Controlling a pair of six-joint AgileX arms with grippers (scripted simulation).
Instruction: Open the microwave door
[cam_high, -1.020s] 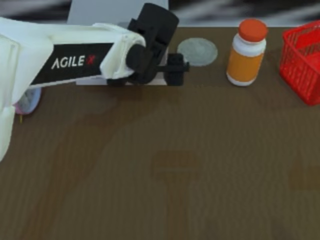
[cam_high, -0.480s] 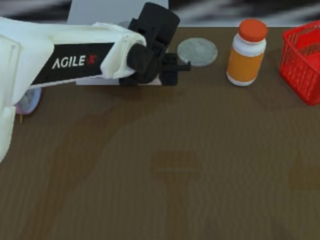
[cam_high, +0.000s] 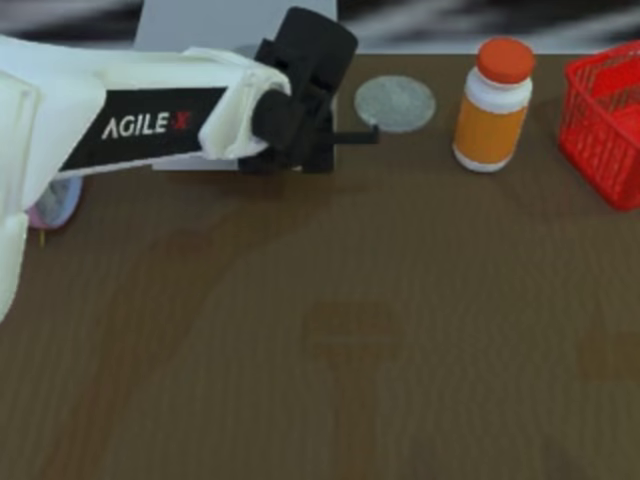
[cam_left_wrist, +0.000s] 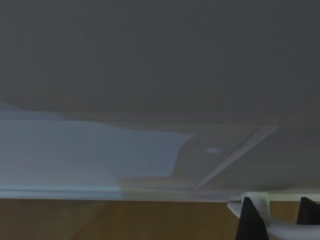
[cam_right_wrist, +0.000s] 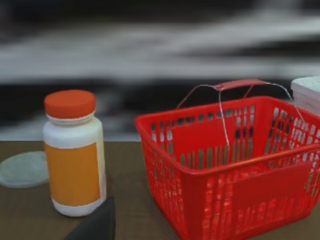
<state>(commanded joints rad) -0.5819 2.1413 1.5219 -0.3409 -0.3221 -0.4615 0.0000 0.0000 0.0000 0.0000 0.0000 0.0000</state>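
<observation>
One microwave (cam_high: 235, 25), one bottle (cam_high: 492, 105), one basket (cam_high: 603, 125), one disc (cam_high: 395, 103).

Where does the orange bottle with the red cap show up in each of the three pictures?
Top view: the bottle stands near the table's far edge, right of centre, left of the red basket.
Left wrist view: not in it.
Right wrist view: the bottle stands beside the red basket.
Shared landmark: the grey disc.

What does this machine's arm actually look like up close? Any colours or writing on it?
The left arm is a chunky white shell with a black panel bearing "AGILEX" in white letters, the last one red. Its wrist is a rounded black block, ending in a small black left pincer. The left wrist view shows two dark pointed fingertips. Of the right arm, only a dark tip shows. No loose cables are visible.
</observation>
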